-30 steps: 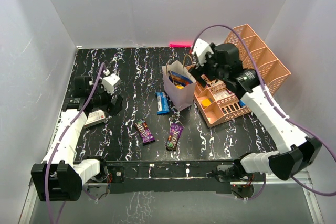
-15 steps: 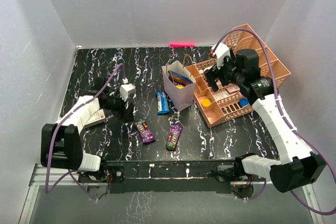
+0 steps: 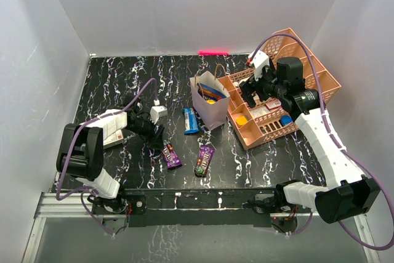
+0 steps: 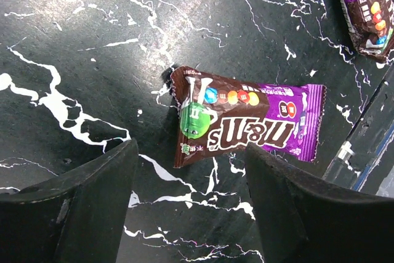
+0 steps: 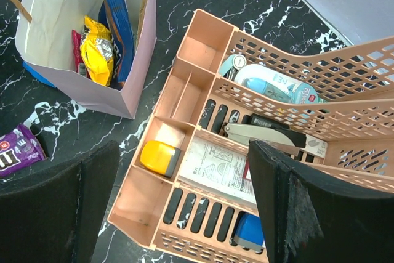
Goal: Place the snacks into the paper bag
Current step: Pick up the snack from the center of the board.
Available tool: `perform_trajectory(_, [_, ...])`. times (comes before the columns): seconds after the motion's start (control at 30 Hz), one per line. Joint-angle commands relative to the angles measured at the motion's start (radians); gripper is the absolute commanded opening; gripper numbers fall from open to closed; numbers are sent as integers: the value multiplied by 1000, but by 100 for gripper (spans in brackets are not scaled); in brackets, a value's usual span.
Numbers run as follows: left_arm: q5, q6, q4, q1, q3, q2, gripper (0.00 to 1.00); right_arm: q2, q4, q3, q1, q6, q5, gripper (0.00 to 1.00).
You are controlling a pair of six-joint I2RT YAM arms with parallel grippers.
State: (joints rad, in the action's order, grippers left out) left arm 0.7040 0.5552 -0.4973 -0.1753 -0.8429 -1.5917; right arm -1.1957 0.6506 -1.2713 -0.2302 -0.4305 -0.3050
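A black counter (image 3: 104, 72) veined with white marbling sits inside a booth with plain white walls (image 3: 184, 10) on three sides. A short bright pink strip (image 3: 212, 52) glows at the counter's back edge, and a dark rail (image 3: 197, 201) runs along the near edge.

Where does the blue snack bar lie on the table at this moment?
In the top view, the blue snack bar lies flat on the table near the centre, right beside the paper bag's left side.
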Motion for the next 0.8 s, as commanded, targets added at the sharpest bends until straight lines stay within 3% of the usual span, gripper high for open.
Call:
perform_trajectory(0.0, [27,-7,5,-9,3,-14,66,8,-62,8,9,12,-25,89])
perform_trajectory(0.23, [28,-3,-5,-21,17,-13,51,2,-63,14,12,11,-29,89])
perform_trajectory(0.57, [13,-5,-19,-32,4,-43,38,-2,-63,21,12,9,-33,89])
perform_trajectory(0.77, [9,-7,-9,-33,0,-34,22,-11,-63,17,13,6,-32,89])
